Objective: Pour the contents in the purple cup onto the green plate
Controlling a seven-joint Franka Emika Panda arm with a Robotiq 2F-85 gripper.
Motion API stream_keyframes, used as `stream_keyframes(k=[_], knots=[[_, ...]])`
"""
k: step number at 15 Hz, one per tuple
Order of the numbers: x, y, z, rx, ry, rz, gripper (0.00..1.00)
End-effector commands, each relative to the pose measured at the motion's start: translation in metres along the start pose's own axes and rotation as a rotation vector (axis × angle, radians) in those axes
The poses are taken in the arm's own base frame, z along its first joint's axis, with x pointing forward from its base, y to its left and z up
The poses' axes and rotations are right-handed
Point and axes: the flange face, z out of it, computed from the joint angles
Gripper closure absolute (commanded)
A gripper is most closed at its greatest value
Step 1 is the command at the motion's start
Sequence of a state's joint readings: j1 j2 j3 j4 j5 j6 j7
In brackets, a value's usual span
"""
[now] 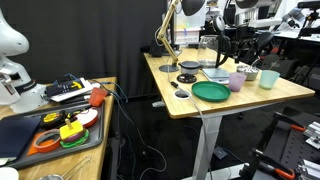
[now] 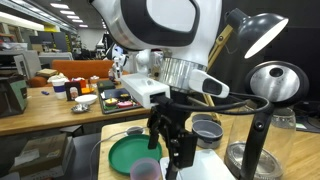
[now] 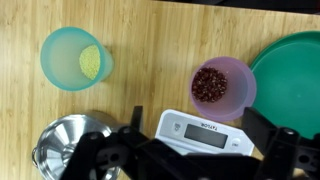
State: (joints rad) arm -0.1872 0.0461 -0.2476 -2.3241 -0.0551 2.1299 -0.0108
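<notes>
The purple cup (image 3: 223, 86) stands upright on the wooden table and holds small dark red-brown bits (image 3: 209, 84). It also shows in both exterior views (image 1: 237, 81) (image 2: 147, 169). The green plate (image 3: 292, 80) lies right beside it, also seen in both exterior views (image 1: 211, 92) (image 2: 129, 154). My gripper (image 3: 200, 150) hovers above the table over a white digital scale, its fingers spread wide and empty, the cup just beyond the fingertips. In an exterior view the gripper (image 2: 176, 152) hangs above the cup.
A mint-green cup (image 3: 75, 58) with pale yellow grains stands to the side. A white digital scale (image 3: 205, 130) lies below my gripper, a metal bowl (image 3: 68, 142) beside it. Black discs (image 1: 187, 78) and a desk lamp (image 2: 258, 35) stand on the table.
</notes>
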Motion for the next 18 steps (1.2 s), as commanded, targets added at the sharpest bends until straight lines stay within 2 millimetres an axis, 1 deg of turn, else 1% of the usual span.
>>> stream_keyframes(k=[1, 6, 10, 14, 18], knots=[[-0.008, -0.002, 0.01, -0.04, 0.025, -0.044, 0.0], [-0.02, -0.023, 0.028, -0.086, 0.057, -0.126, 0.0], [-0.037, -0.039, 0.037, -0.1, 0.117, -0.189, 0.0], [-0.057, -0.041, 0.034, -0.093, 0.18, -0.227, 0.0], [-0.07, -0.043, 0.036, -0.077, 0.21, -0.272, 0.0]])
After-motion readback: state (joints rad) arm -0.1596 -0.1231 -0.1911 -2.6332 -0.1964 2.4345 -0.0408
